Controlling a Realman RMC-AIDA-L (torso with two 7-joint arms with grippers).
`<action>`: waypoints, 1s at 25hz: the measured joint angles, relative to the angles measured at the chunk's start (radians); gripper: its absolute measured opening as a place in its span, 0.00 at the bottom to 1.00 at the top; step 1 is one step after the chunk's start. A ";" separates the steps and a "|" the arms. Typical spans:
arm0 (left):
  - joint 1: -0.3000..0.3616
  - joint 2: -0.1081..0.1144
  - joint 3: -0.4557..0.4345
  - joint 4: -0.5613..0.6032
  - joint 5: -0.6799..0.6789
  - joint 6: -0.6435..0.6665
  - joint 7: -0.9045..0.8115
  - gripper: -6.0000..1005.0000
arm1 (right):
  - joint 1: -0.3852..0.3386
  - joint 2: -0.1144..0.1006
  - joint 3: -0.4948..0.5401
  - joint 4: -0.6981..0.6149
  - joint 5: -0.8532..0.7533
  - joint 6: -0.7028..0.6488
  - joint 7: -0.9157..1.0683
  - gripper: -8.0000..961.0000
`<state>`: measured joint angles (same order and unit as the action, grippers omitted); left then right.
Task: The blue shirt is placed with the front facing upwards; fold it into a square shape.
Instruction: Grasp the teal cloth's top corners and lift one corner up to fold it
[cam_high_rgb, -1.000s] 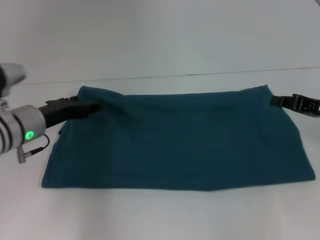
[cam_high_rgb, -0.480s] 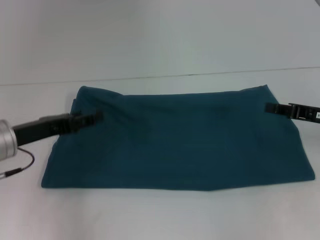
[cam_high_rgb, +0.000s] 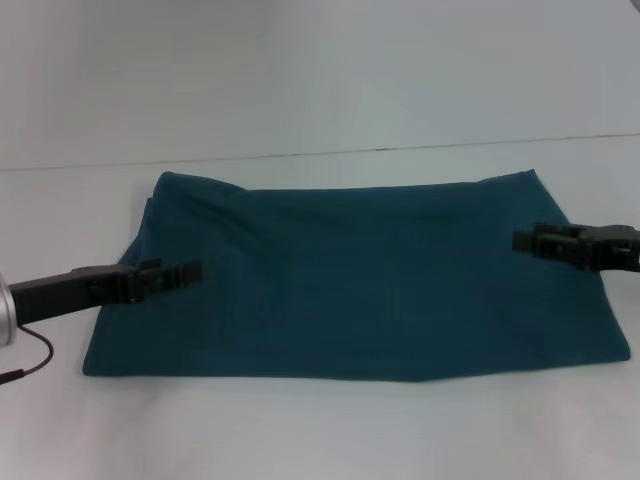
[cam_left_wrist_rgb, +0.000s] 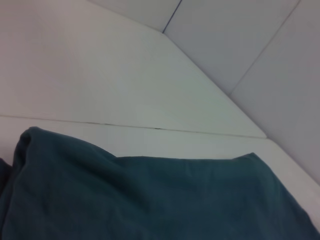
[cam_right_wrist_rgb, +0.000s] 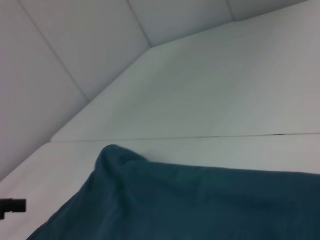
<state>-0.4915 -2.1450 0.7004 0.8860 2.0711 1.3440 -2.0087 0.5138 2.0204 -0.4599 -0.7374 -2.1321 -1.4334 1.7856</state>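
Blue shirt (cam_high_rgb: 360, 280) laid mid-desk (cam_high_rgb: 320, 430) as wide band, plain side up. Left claw (cam_high_rgb: 165, 277) and right claw (cam_high_rgb: 540, 243) over short edges; finger state cannot be told. Judged: next fold pending, side edges to be gripped.

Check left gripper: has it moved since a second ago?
Yes. In the head view the left gripper has slid from the blue shirt's far left corner toward its near edge.

A plain white table (cam_high_rgb: 320, 430) meets pale panelled walls (cam_left_wrist_rgb: 260, 35) joined by thin seams.
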 joint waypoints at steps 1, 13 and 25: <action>0.000 0.000 -0.008 0.000 0.000 0.008 -0.004 0.78 | -0.002 -0.003 0.001 0.000 0.000 -0.011 -0.003 0.45; -0.003 0.015 -0.044 0.022 0.136 0.076 -0.185 0.78 | -0.017 -0.010 0.002 -0.001 0.004 -0.018 -0.004 0.88; -0.003 0.021 -0.092 0.056 0.295 0.027 -0.308 0.77 | -0.016 -0.008 0.006 0.000 0.011 -0.014 0.004 0.97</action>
<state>-0.4949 -2.1237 0.6085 0.9418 2.3659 1.3713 -2.3169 0.4975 2.0124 -0.4540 -0.7379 -2.1214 -1.4477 1.7896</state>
